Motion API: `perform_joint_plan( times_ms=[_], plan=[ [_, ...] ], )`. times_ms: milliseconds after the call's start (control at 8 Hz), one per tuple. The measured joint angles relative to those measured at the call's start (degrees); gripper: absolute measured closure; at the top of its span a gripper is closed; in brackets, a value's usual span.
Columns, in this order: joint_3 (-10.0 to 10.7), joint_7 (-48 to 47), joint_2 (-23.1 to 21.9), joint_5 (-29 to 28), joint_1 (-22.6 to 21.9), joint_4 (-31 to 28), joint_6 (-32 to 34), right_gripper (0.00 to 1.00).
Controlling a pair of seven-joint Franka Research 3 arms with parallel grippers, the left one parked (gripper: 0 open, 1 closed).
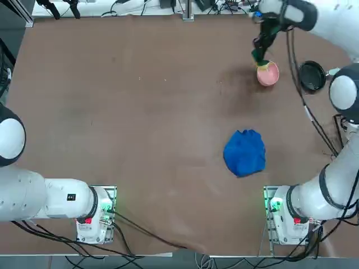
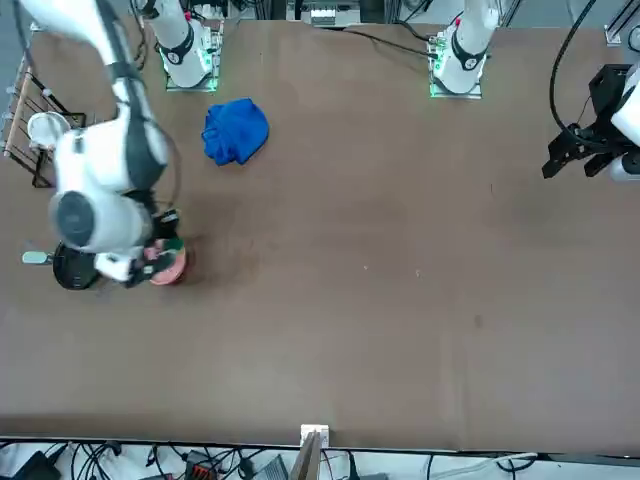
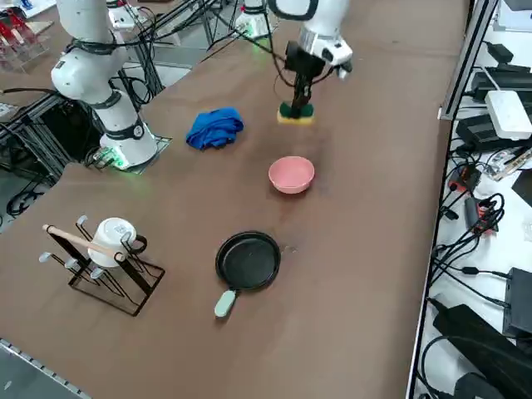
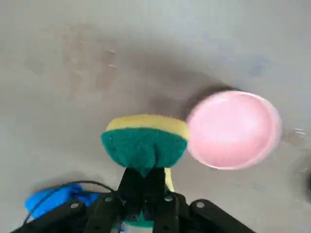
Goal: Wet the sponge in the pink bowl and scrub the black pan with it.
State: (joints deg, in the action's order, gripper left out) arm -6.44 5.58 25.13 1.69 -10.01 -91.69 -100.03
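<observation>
My right gripper [image 3: 298, 100] is shut on the sponge [image 3: 296, 115], pinching its green body at the waist, with the yellow layer facing down. The sponge [image 4: 144, 144] hangs in the air, well above the table and just beside the pink bowl [image 4: 233, 128]. In the top view the sponge [image 1: 258, 58] overlaps the far-left rim of the pink bowl [image 1: 270, 74]. The black pan [image 1: 312, 76] with its light grey handle lies to the right of the bowl, apart from it. In the right side view the pan [image 3: 248, 259] sits nearer the camera than the bowl [image 3: 291, 174].
A crumpled blue cloth [image 1: 245, 152] lies between the bowl and the right arm's base. A wire rack with a white mug [image 3: 108, 248] stands at the table's right edge near the pan. Cables trail from the arm above the pan.
</observation>
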Motion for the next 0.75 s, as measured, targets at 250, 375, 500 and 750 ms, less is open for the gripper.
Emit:
perform_joint_plan(
  times_ms=[250,375,500,750],
  plan=[
    [0.03,-10.22,2.59,-0.90,-5.13,-0.97,-5.44,0.96],
    [0.04,-13.72,5.07,-1.50,-7.26,-1.37,-9.40,0.96],
    [0.07,-16.08,8.10,-2.30,-9.15,-1.57,-13.61,0.96],
    [0.14,-21.61,12.14,-2.78,-11.43,-1.47,-17.58,0.96]
  ],
)
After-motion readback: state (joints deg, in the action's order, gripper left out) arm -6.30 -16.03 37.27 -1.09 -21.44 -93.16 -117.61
